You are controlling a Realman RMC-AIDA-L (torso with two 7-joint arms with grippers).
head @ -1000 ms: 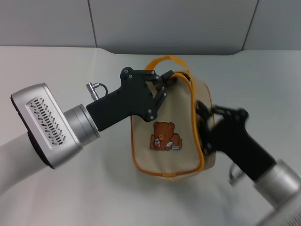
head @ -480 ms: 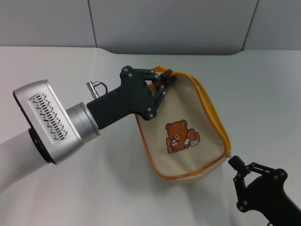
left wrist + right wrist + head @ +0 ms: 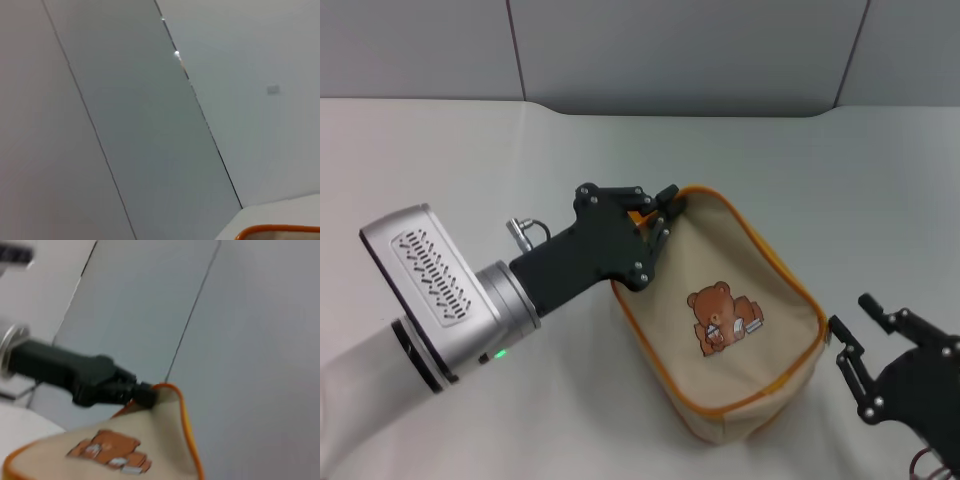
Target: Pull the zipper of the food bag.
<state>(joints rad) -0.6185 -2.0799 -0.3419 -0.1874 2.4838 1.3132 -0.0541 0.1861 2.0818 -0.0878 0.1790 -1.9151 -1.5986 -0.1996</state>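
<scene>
Left gripper (image 3: 660,212), frame center, pinching bag (image 3: 730,320) top corner; right gripper (image 3: 855,335), lower right, fingers spread, apart from bag.

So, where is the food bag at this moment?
In the head view the food bag lies on the white table, centre-right; the left end effector grips its far corner, and the right end effector is open beside its right edge.

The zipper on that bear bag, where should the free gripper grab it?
Probably at the zipper end near the food bag corner beside the right gripper, coming in from the robot's right. The orange line runs there from the corner the left gripper pinches. I cannot make out the pull tab.
</scene>
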